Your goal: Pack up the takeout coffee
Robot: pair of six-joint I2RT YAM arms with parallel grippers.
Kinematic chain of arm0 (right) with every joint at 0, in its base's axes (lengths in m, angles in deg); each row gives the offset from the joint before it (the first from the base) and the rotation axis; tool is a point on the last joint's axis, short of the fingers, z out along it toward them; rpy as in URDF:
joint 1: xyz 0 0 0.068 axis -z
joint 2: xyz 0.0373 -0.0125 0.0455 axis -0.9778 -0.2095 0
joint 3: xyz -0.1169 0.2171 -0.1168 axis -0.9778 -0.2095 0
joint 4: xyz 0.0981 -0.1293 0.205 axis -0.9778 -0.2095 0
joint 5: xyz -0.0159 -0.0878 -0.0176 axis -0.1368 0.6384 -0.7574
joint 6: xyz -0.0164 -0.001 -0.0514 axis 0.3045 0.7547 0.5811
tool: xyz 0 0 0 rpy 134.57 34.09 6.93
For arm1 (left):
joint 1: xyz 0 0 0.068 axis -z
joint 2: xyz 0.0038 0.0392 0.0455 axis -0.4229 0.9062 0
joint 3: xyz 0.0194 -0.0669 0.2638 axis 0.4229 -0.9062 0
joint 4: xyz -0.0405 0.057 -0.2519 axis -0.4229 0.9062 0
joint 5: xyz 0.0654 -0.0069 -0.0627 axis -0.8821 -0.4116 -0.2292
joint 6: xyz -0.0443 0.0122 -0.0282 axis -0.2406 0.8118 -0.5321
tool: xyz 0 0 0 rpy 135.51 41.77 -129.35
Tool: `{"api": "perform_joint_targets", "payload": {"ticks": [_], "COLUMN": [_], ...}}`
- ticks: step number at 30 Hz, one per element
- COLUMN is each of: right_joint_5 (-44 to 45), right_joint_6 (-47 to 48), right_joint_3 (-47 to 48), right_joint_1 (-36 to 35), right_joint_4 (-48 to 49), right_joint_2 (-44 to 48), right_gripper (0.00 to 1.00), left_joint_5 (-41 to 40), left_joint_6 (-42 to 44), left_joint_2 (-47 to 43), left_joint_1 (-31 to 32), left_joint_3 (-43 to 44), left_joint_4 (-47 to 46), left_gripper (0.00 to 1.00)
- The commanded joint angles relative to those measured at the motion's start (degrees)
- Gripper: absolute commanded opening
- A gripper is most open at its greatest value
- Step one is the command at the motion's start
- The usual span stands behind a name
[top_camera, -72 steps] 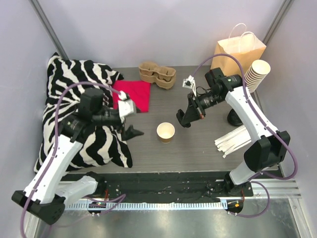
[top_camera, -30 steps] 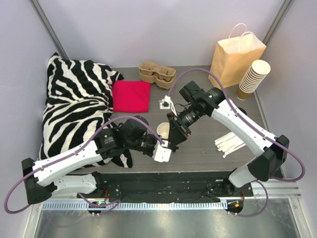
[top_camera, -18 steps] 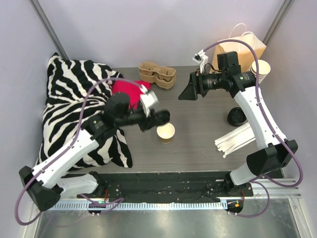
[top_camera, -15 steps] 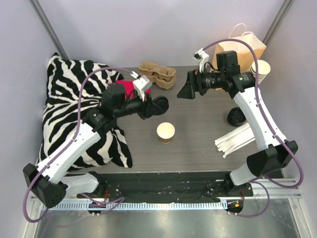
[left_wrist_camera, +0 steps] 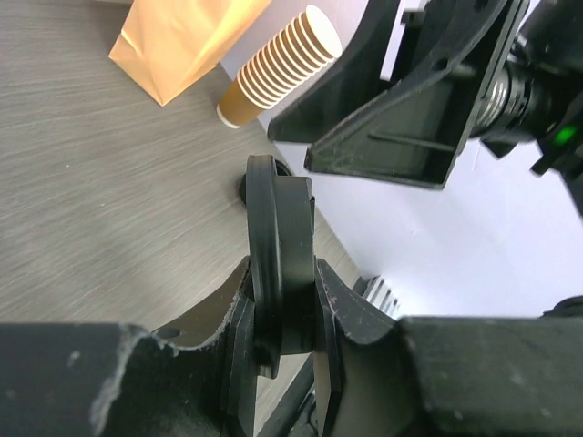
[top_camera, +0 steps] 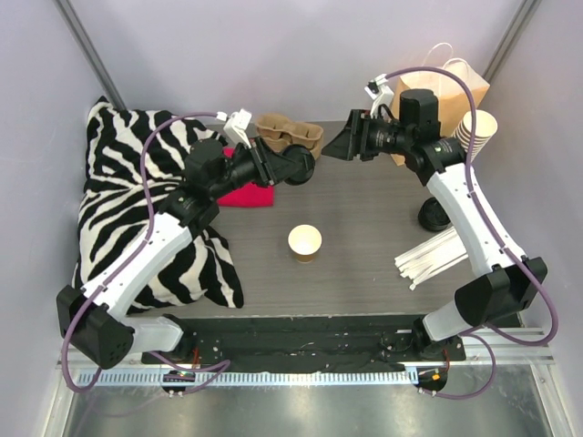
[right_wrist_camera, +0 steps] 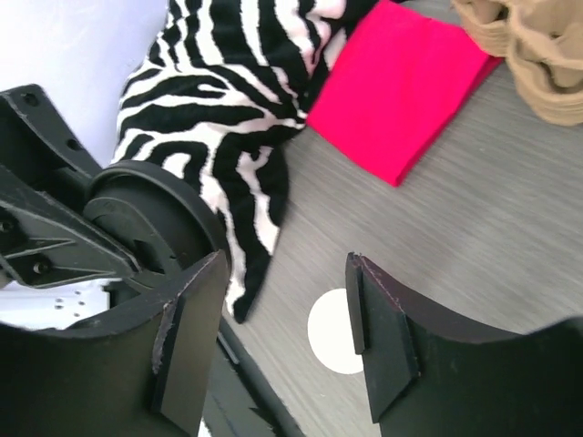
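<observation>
Left arm drawn back from the cup, lid in its grip.
Since half a second ago the left gripper [top_camera: 291,169] has moved away from the paper cup [top_camera: 305,242] to just in front of the pulp cup carrier [top_camera: 290,135]. It is clamped on a black lid [left_wrist_camera: 273,237] held by its edge. The right gripper [top_camera: 351,143], jaws apart and holding nothing, faces that lid from nearby. The cup stands upright and lidless at mid-table, well apart from both grippers and from the paper bag [top_camera: 446,91].

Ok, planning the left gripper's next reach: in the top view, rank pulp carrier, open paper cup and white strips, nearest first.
From the left gripper, gripping the black lid:
1. pulp carrier, just beyond it
2. open paper cup, table centre
3. white strips, near right
</observation>
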Motion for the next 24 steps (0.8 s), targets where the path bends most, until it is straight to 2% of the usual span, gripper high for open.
{"api": "perform_joint_targets", "payload": {"ticks": [1, 5, 13, 24], "right_joint_5": [-1.13, 0.27, 4.66, 1.24], "right_joint_6": [-5.29, -4.15, -1.87, -4.24], "right_joint_3": [-1.23, -1.49, -1.14, 2.03], "right_joint_1": [-2.38, -4.93, -5.46, -5.37], "right_joint_4": [6.08, 6.09, 5.56, 4.42], "right_joint_2": [1.38, 1.73, 3.31, 0.85], "right_gripper": [0.61, 0.59, 0.51, 0.50], "left_joint_5": [-0.62, -0.27, -0.09, 2.02], "left_joint_6": [-4.98, -5.25, -5.86, -7.88], "left_joint_2": [0.53, 0.97, 1.85, 3.69], "left_joint_1": [-0.53, -0.79, -1.23, -3.42], "left_joint_3": [-0.06, 0.11, -0.33, -1.03], "left_joint_4": [-4.10, -3.57, -3.57, -4.10], "left_gripper": [0.03, 0.02, 0.00, 0.00]}}
